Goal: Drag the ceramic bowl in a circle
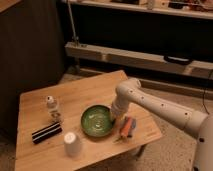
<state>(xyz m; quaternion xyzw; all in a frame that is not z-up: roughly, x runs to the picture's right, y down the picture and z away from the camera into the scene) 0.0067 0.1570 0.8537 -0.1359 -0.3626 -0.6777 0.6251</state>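
Ceramic bowl (97, 120), green glazed, sits upright on the wooden table (35, 102), toward the front edge and roughly mid-width. White arm (160, 107) reaches in from the right, bent down at its elbow so that the claw (114, 117) meets the bowl's right rim. Claw state: cannot tell; the contact point is hidden behind the wrist and the rim. Contact at the rim rather than a lift fits a drag: judged that the bowl is steered by its edge while its base slides on the wood. Neighbours crowd the circular path: a white upturned cup (73, 144) just beside the bowl's front left, a small bottle (52, 108) to its left, a dark striped flat object (47, 133) in front of the bottle, an orange and blue item (127, 127) just right of the bowl beneath the arm. Risk, as judgement: a wide sweep would nudge the cup or the orange item.
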